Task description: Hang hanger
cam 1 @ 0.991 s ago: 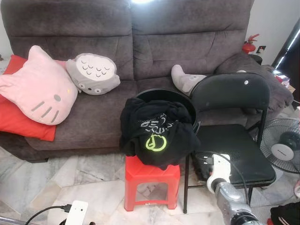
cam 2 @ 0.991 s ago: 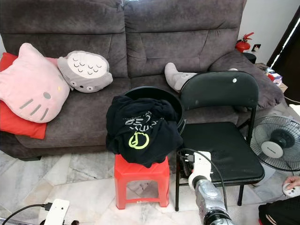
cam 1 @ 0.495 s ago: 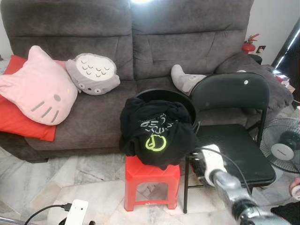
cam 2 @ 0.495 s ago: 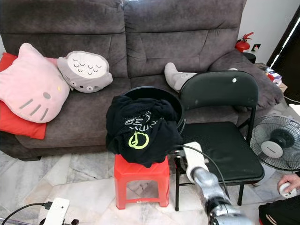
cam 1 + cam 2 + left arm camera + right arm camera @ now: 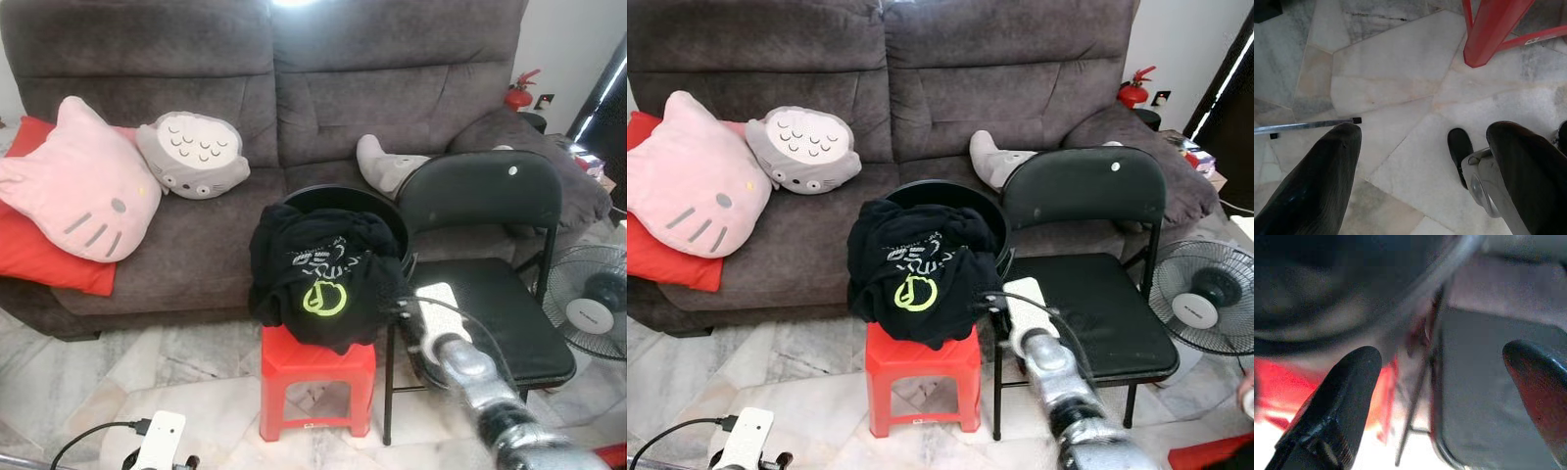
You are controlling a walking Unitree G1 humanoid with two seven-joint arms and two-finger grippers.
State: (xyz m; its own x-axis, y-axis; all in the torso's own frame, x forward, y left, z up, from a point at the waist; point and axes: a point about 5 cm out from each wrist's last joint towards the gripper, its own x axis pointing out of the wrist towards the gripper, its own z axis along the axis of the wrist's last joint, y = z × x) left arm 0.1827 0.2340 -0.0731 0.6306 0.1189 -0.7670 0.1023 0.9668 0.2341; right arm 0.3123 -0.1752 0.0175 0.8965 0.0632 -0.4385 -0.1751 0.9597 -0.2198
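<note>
Head views: a black T-shirt (image 5: 328, 284) drapes over a black basket (image 5: 392, 211) on a red stool (image 5: 315, 377) before a grey sofa (image 5: 294, 88); no hanger can be made out. Left wrist view: left gripper (image 5: 1422, 161) spread above marble floor (image 5: 1396, 68). Right wrist view: right gripper (image 5: 1442, 396) gapes beside the folding chair (image 5: 1484, 382).

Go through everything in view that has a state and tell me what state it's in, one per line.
Black garment: draped over the bucket rim, not hung.
Black bucket: upright on the red stool.
Folding chair: unfolded, seat bare.
Fan: upright.
Right gripper: open, beside the garment.
Left gripper: open, over the floor.
</note>
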